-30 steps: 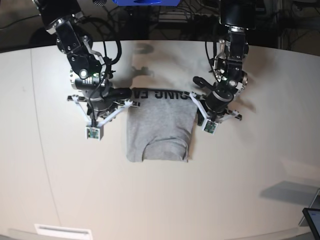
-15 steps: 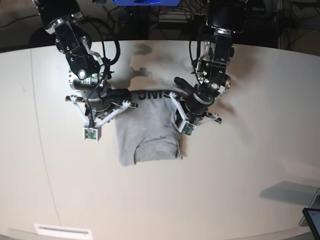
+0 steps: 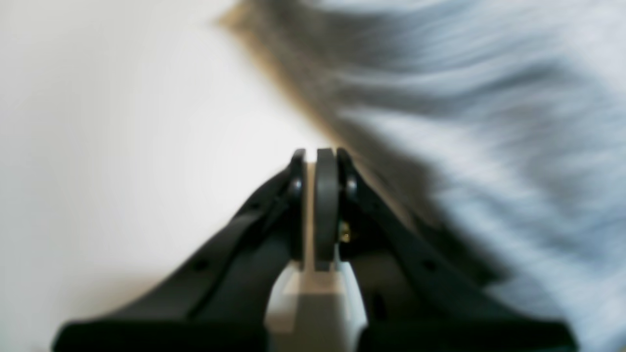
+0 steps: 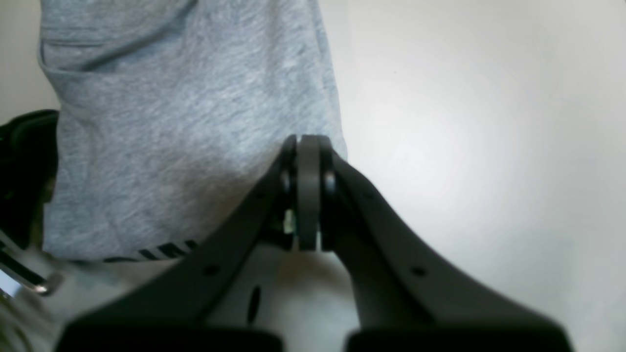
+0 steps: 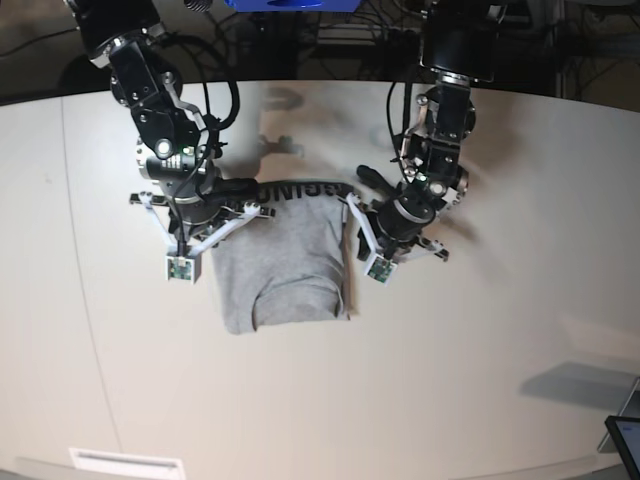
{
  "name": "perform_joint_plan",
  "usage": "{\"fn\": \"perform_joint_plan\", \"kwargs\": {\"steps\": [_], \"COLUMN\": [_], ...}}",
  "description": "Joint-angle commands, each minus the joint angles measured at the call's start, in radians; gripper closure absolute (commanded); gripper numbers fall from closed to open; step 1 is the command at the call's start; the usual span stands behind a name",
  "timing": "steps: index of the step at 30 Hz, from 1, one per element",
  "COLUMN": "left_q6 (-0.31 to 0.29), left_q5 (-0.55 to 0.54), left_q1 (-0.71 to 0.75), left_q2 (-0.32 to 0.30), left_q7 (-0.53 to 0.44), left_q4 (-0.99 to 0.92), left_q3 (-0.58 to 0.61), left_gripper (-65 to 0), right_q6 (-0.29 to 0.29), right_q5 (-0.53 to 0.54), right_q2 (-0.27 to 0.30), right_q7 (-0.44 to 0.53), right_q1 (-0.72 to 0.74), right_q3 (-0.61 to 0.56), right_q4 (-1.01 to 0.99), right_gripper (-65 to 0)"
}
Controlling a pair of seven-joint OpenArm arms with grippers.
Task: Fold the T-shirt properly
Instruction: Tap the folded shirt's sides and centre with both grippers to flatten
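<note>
grey T-shirt point(image 5: 285, 265) folded up mid-table on the white table point(image 5: 480, 380), lettered strip along its far edge, left gripper point(image 3: 318, 161) jaws pressed together, nothing visibly pinched, right gripper point(image 4: 305, 146) also clamped shut at the shirt's edge, loads of bare tabletop near and to both sides

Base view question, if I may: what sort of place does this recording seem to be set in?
Probably a robotics lab or test bench: a plain white table holding only a T-shirt, two robot arms over it, and tangled cables along the dark back edge.
</note>
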Motion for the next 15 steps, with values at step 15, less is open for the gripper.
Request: {"fn": "perform_joint_plan", "kwargs": {"steps": [15], "left_q6": [-0.027], "left_q5": [0.002], "left_q1": [0.183], "left_q2": [-0.066], "left_q7": [-0.009], "left_q4": [0.381], "left_q3": [-0.186], "left_gripper": [-3.5], "right_q6": [0.045], "right_q5": [-0.004], "right_q2": [-0.042], "right_q7": [0.044], "right_q1": [0.094], "right_q3": [-0.140], "right_q4": [0.011], "right_gripper": [0.0]}}
